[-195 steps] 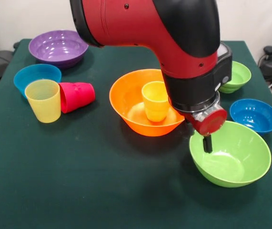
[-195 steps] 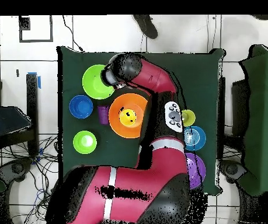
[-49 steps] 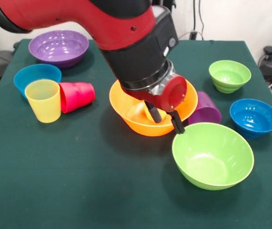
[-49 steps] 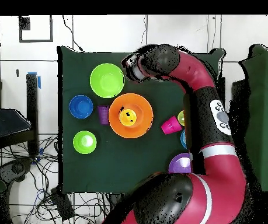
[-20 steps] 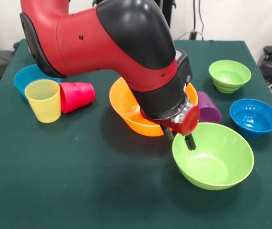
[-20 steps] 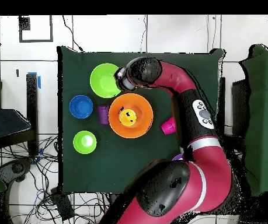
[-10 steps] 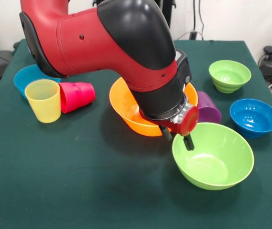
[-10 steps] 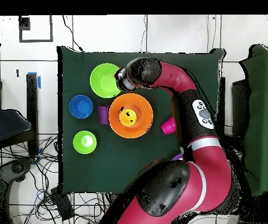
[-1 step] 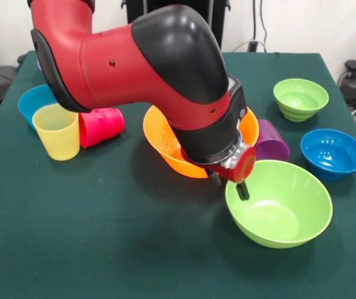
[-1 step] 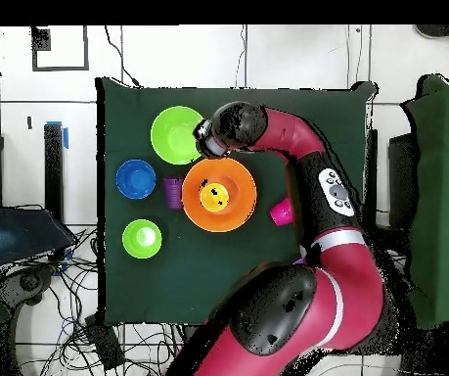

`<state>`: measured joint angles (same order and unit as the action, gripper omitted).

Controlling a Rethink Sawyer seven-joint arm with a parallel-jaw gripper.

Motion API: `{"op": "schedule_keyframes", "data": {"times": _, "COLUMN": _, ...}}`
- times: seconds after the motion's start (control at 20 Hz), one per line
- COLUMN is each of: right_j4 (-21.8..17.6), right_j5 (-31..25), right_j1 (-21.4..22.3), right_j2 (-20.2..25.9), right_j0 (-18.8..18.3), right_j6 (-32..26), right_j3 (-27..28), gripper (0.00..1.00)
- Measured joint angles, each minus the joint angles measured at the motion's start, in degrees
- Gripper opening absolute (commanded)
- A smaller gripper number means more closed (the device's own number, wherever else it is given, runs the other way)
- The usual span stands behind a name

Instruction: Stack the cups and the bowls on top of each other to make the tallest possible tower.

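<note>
- The tower so far is the orange bowl (image 9: 165,140) near the middle of the surface (image 9: 90,237), with a yellow-orange cup (image 10: 214,197) standing inside it; the cup shows only in the overhead view, since the arm (image 9: 134,68) hides it from the front.
- The big green bowl (image 9: 279,204) sits just beside the orange bowl, on the side nearer the front camera, its rim close to the orange one.
- The end effector (image 9: 229,184) hangs at the green bowl's far-left rim, one finger (image 9: 242,190) dipping inside the wall and the other outside it; the fingers look spread astride the rim, not yet pinching it.
- The step in hand appears to be taking the green bowl by its rim to add it to the tower.
- The next move likely calls for pressing the fingers onto the rim, lifting clear and carrying the bowl over the orange one; the cup inside may keep it from nesting flat.
- A purple cup (image 9: 271,142) lies on its side touching or just beside the orange bowl's right side, near the green bowl.
- Well apart lie a small green bowl (image 9: 300,98), a blue bowl (image 9: 332,150), a pale yellow cup (image 9: 56,131), a tipped pink cup (image 9: 101,126) and a second blue bowl (image 9: 31,99).
</note>
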<state>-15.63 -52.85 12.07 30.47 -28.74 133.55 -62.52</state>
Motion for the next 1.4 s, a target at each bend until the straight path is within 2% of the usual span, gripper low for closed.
{"op": "schedule_keyframes", "data": {"times": 0.55, "right_j4": -1.5, "right_j5": 1.2, "right_j1": -2.8, "right_j2": 0.1, "right_j0": 0.0, "right_j6": 0.0, "right_j3": 1.6, "gripper": 1.00}}
{"op": "schedule_keyframes", "data": {"times": 1.4, "right_j4": -1.9, "right_j5": 2.9, "right_j1": -3.3, "right_j2": 1.2, "right_j0": -0.2, "right_j6": 0.0, "right_j3": 2.0, "gripper": 1.00}}
